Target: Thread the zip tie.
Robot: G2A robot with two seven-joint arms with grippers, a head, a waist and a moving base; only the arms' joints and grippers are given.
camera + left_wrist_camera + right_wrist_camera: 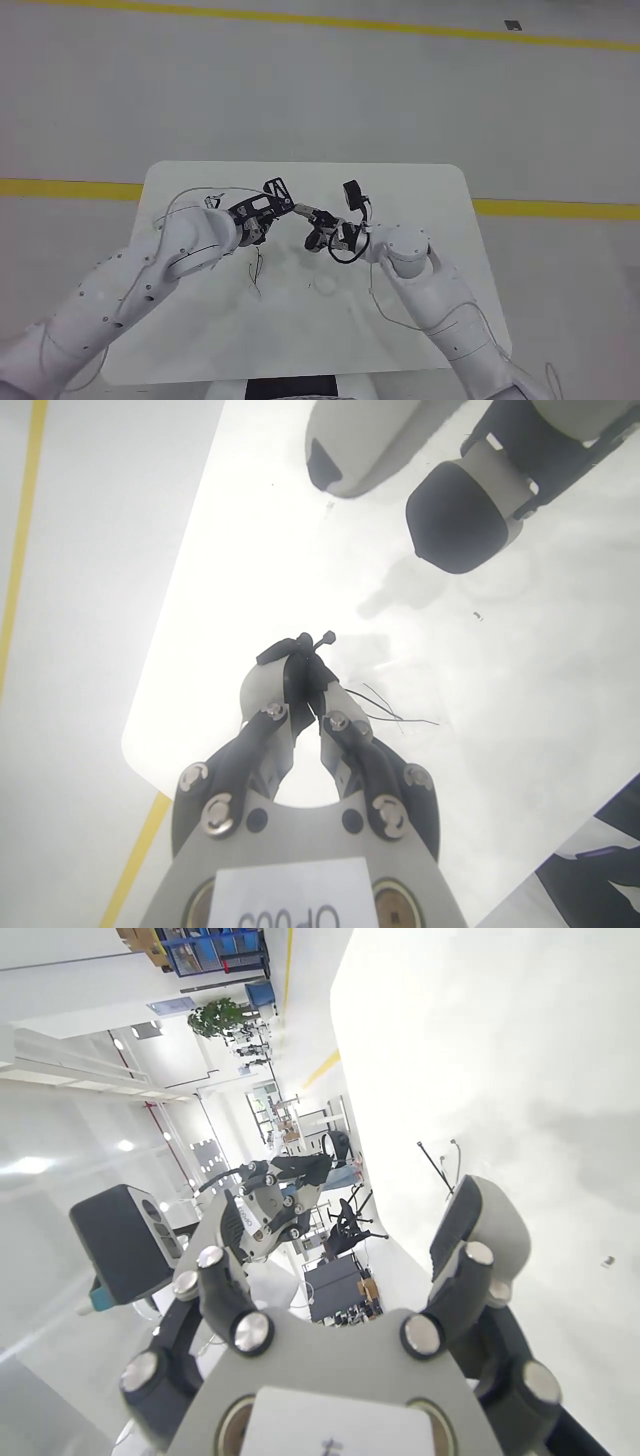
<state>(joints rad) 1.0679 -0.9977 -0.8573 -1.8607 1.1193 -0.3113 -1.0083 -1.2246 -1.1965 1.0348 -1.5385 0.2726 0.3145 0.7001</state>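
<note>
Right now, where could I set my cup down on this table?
Bare table lies at the near edge between the two arms, and at the far corner beyond the right arm. The middle is crowded: left fingers pinching a zip tie, open right fingers facing them, loose zip ties alongside.

The left gripper hides most of the zip tie between its pads; the head end protrudes. Loose ties on the table are too thin to count.

Your white surface stands on a pale grey floor crossed by yellow lines; beyond, a potted plant, blue shelving, an office chair.
</note>
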